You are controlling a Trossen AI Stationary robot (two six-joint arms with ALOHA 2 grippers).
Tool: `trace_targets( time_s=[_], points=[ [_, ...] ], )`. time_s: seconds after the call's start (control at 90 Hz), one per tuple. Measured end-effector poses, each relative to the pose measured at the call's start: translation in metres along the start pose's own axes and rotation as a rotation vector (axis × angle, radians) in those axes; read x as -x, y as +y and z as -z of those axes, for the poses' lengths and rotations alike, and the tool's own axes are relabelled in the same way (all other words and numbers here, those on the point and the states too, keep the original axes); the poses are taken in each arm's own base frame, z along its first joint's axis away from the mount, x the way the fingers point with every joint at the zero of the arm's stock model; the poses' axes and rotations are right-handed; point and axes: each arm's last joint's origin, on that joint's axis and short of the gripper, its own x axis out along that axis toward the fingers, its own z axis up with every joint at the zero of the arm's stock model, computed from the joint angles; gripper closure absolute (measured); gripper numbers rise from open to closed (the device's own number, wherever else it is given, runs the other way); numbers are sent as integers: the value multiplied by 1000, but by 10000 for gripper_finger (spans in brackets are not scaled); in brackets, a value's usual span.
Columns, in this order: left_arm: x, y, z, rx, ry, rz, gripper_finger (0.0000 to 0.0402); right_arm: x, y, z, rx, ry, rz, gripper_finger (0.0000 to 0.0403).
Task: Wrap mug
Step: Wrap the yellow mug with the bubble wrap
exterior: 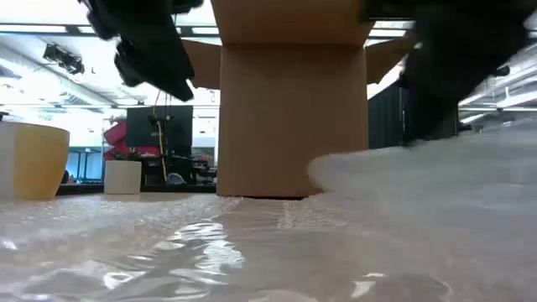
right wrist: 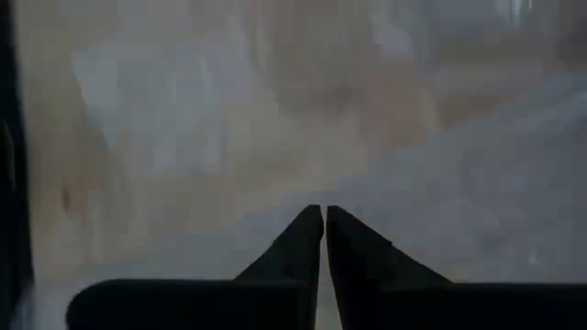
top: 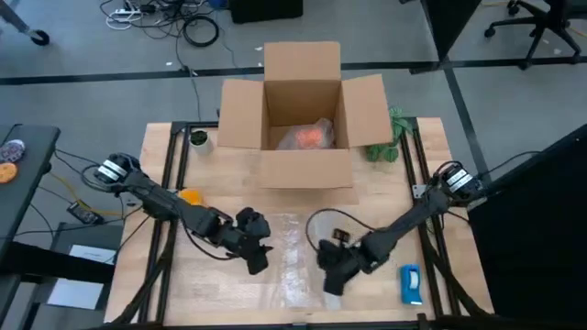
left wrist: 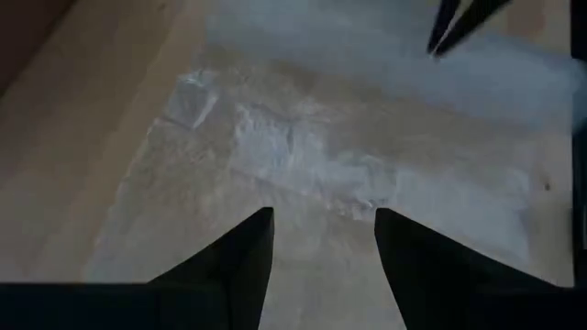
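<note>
Both arms are bent low over the front of the wooden table [top: 229, 170], with a clear sheet of bubble wrap [top: 292, 261] spread flat between them. The left gripper [top: 258, 259] hangs over the sheet's near edge on its own side; from its wrist camera the two dark fingers [left wrist: 240, 261] stand well apart with nothing between them, only the crinkled plastic [left wrist: 312, 156] and bare wood below. The right gripper [top: 334, 278] sits at the sheet's opposite edge, and its fingertips [right wrist: 307, 234] are pressed together so that barely a sliver shows between them (whether a fold of the film is pinched there I cannot tell). From table height the wrap on that side bulges up into a pale mound [exterior: 419, 180].

The mug [top: 310, 137] is in neither gripper: it stands on the table behind the left arm, yellow-orange, while another orange thing lies inside the open cardboard box [top: 303, 115] at the back of the table, under what looks like a clear plastic covering.

Just outward of the right gripper, by the table's edge, lies a flat blue-and-white object [top: 411, 283]. A green plant [top: 390, 137] sits beside the box's right flap.
</note>
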Motion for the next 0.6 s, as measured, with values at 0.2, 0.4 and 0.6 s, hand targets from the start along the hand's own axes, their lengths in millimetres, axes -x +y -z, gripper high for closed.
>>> trace_targets(
  time_s=[0.2, 0.4, 0.6],
  points=[
    [-19, -4, 7, -8, 22, -14, 225, -35, -19, -9, 13, 43, -7, 403],
    [-43, -1, 22, -41, 105, -87, 225, -28, -20, -11, 13, 53, -20, 403],
    [-74, 2, 44, -59, 233, -128, 225, -17, -17, -5, 41, 81, 5, 403]
  ],
)
